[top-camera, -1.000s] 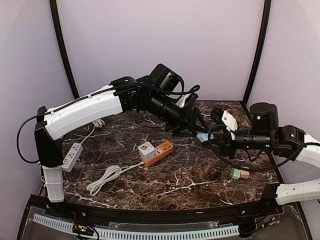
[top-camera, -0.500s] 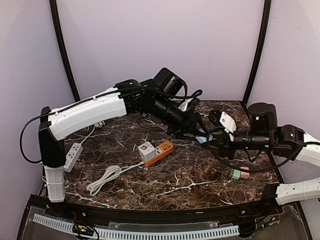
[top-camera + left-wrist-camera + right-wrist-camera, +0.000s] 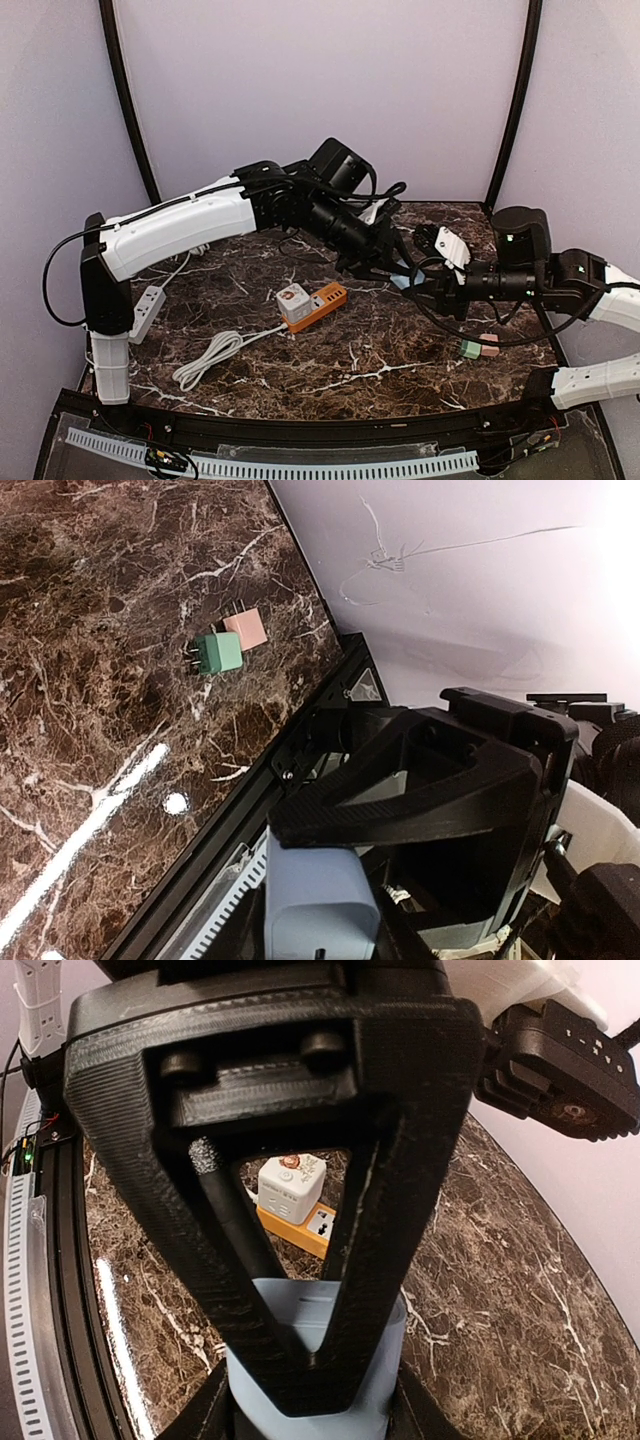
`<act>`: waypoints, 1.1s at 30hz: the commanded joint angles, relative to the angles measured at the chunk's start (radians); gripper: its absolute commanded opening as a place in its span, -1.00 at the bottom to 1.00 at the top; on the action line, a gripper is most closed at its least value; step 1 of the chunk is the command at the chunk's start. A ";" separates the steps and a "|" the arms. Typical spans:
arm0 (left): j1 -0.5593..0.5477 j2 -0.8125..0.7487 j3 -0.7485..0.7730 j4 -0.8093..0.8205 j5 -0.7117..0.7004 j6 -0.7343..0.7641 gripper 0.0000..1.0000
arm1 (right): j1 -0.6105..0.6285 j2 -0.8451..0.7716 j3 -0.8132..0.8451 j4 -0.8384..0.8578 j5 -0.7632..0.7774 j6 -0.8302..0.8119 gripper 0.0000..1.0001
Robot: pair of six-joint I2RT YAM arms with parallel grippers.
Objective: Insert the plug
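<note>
Blue plug [image 3: 315, 1360] is clamped in right pincer [image 3: 422, 284], jaws narrow, held airborne approx 3 o'clock of orange strip [image 3: 325, 299], prob for a handoff. Left pincer [image 3: 392, 268] is set narrowly round same plug; actual grip can't be told.

No legible text, small printed marks on the white cube adapter [image 3: 285, 1188] too blurred to read

Plain pale walls [image 3: 320, 90] stand far, left and right. Black poles [image 3: 127, 100] rise at the dark marbled counter's [image 3: 400, 345] far corners.
</note>
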 commanded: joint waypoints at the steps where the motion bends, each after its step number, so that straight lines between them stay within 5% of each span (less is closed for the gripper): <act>1: -0.006 0.009 0.026 -0.010 0.023 -0.003 -0.33 | 0.011 0.003 0.042 0.012 0.024 -0.012 -1.00; 19: -0.006 0.022 0.026 -0.009 0.061 -0.009 -0.36 | 0.013 0.004 0.031 0.012 0.044 -0.011 -1.00; 25: -0.005 0.024 0.027 0.009 0.093 -0.007 -0.96 | 0.014 0.003 0.024 0.025 0.045 -0.003 -1.00; 30: -0.003 0.017 0.030 -0.008 0.073 0.009 -0.98 | 0.014 -0.004 0.015 0.030 0.045 0.019 -0.29; 33: 0.000 0.014 0.032 -0.023 0.065 0.021 -0.98 | 0.013 -0.013 0.008 0.030 0.044 0.029 -0.05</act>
